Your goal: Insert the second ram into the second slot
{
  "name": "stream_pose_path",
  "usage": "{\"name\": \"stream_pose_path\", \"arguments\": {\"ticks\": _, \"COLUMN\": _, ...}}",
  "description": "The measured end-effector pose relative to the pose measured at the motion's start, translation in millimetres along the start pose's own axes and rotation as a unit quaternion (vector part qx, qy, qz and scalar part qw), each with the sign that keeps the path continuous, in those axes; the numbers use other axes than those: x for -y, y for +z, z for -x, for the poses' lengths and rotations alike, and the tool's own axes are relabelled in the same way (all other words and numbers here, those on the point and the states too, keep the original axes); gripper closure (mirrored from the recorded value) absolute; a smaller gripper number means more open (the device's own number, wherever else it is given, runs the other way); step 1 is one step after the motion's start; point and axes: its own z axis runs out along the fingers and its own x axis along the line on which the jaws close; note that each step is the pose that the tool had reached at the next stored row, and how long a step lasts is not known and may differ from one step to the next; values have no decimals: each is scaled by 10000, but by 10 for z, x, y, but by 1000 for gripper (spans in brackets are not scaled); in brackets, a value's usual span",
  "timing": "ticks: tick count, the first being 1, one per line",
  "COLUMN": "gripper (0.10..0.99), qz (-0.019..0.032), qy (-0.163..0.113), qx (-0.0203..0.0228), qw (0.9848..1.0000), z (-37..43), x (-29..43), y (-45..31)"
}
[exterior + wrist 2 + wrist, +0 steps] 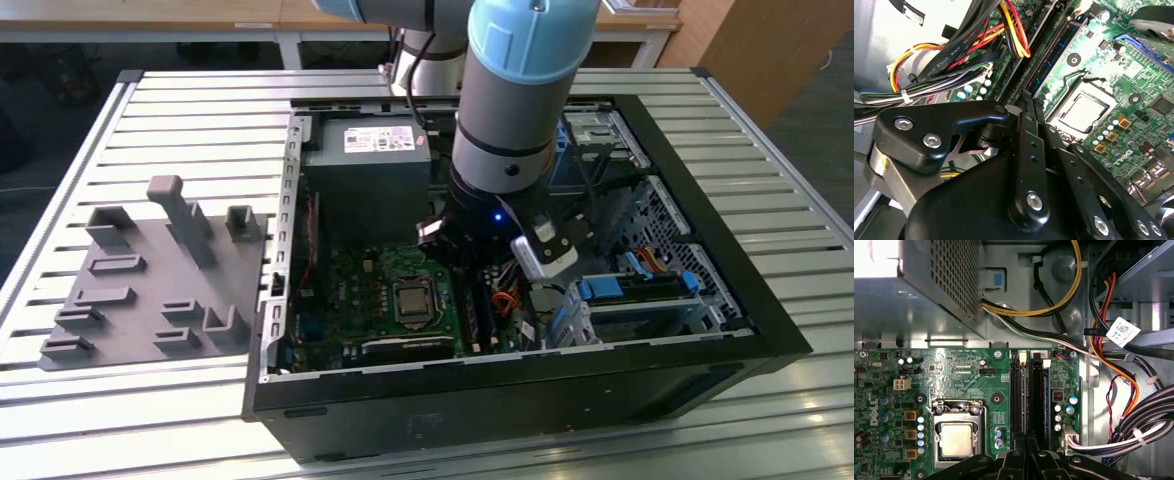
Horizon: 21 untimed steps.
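Gripper (1026, 460) fingertips closed above memory slots (1029, 395).

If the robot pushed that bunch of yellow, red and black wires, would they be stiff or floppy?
Probably floppy: the bunch of yellow, red and black wires bends in loose curves in the second wrist view. It would likely move as one clump, since a white plastic tie binds it. Probably light too, as each strand looks thin.

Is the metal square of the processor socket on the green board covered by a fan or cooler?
No. In the first wrist view the processor socket lies bare on the green motherboard, its shiny metal square plainly uncovered.
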Motion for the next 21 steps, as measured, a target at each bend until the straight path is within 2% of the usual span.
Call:
{"name": "stream_pose_path", "arguments": {"ticks": 8, "gripper": 965, "qz": 0, "qy": 0, "qx": -1, "qw": 10000, "z": 0, "x": 0, "y": 12}}
{"name": "stream_pose_path", "arguments": {"ticks": 10, "gripper": 949, "qz": 0, "qy": 0, "qx": -1, "qw": 10000, "z": 0, "x": 0, "y": 13}}
{"name": "stream_pose_path", "arguments": {"ticks": 11, "gripper": 886, "qz": 0, "qy": 0, "qx": 0, "qw": 10000, "z": 0, "x": 0, "y": 13}}
{"name": "stream_pose_path", "arguments": {"ticks": 14, "gripper": 886, "qz": 0, "qy": 0, "qx": 0, "qw": 10000, "z": 0, "x": 0, "y": 12}}
{"name": "stream_pose_path", "arguments": {"ticks": 21, "gripper": 886, "qz": 0, "qy": 0, "qx": 0, "qw": 10000, "z": -1, "x": -1, "y": -82}}
